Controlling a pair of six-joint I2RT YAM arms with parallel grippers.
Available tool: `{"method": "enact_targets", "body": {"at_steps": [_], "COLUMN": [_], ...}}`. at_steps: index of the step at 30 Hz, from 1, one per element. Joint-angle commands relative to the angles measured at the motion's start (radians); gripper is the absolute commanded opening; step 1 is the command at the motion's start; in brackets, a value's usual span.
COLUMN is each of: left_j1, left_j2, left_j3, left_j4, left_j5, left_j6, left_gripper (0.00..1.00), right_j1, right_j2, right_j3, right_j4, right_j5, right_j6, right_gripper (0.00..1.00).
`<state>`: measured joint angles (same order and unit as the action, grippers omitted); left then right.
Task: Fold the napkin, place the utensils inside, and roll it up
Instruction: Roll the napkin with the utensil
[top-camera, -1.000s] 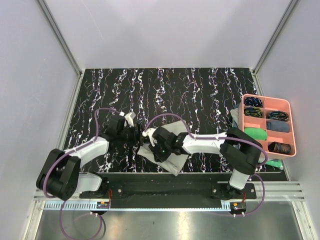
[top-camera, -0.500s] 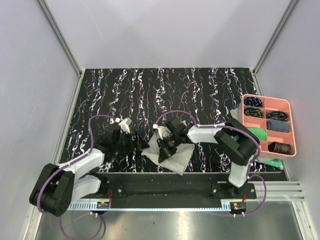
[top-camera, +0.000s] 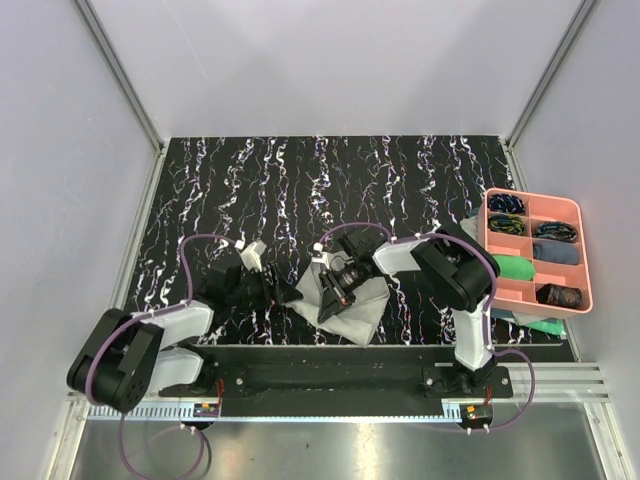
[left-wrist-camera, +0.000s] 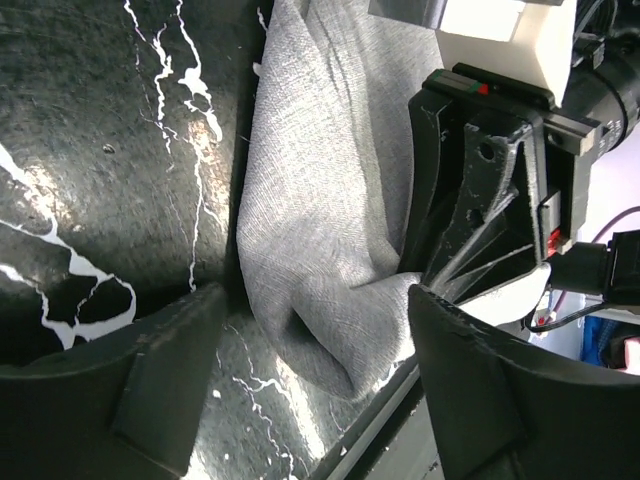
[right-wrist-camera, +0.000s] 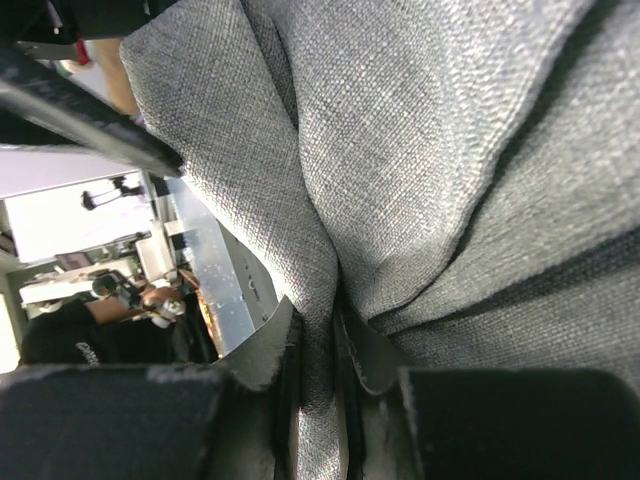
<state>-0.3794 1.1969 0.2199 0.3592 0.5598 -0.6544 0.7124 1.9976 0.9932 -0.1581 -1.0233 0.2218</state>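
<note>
The light grey napkin (top-camera: 352, 308) lies bunched near the table's front edge, between the two arms. My right gripper (top-camera: 335, 287) is low over its middle, shut on a raised fold of the cloth (right-wrist-camera: 318, 345); the napkin (right-wrist-camera: 430, 140) fills the right wrist view. My left gripper (top-camera: 284, 293) is at the napkin's left corner, open. In the left wrist view its fingers (left-wrist-camera: 170, 370) stand wide on either side of the napkin's folded end (left-wrist-camera: 320, 230), with the right gripper (left-wrist-camera: 490, 190) just beyond. The utensils are out of view.
A pink tray (top-camera: 534, 194) with several compartments sits at the right edge, holding dark items and a grey cloth. A green cloth (top-camera: 515, 268) lies in it and a teal one (top-camera: 548, 326) pokes out below. The table's metal front rail (top-camera: 330, 352) runs just in front of the napkin.
My left gripper has come nearer the front edge and up to the napkin's left corner. The right arm's elbow has swung back; its gripper has turned, bunching the cloth.
</note>
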Motion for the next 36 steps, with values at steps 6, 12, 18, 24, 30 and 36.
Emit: {"method": "enact_targets", "body": {"at_steps": [6, 12, 18, 24, 30, 36], "left_j1": [-0.019, -0.039, -0.042, -0.041, -0.041, -0.041], "left_j2": [0.138, 0.191, 0.227, 0.217, 0.187, 0.194], "left_j3": [0.022, 0.035, 0.052, 0.091, 0.142, 0.199], "left_j4": [0.188, 0.204, 0.173, 0.057, -0.106, -0.222], "left_j5": [0.038, 0.04, 0.048, 0.023, -0.02, -0.051], "left_j6": [0.004, 0.004, 0.007, 0.016, 0.045, 0.062], "left_gripper": [0.57, 0.3, 0.0, 0.0, 0.0, 0.0], "right_j1": [-0.014, -0.022, -0.027, -0.025, 0.056, 0.3], "right_j2": [0.066, 0.052, -0.014, -0.181, -0.425, -0.543], "right_j3": [0.027, 0.027, 0.036, 0.076, 0.055, 0.006], "right_j4": [-0.024, -0.026, -0.053, -0.191, -0.256, -0.256], "right_j5": [0.031, 0.049, 0.09, 0.273, 0.701, 1.066], "right_j6": [-0.004, 0.002, 0.008, -0.028, -0.073, -0.087], "right_gripper": [0.19, 0.21, 0.39, 0.52, 0.63, 0.66]}}
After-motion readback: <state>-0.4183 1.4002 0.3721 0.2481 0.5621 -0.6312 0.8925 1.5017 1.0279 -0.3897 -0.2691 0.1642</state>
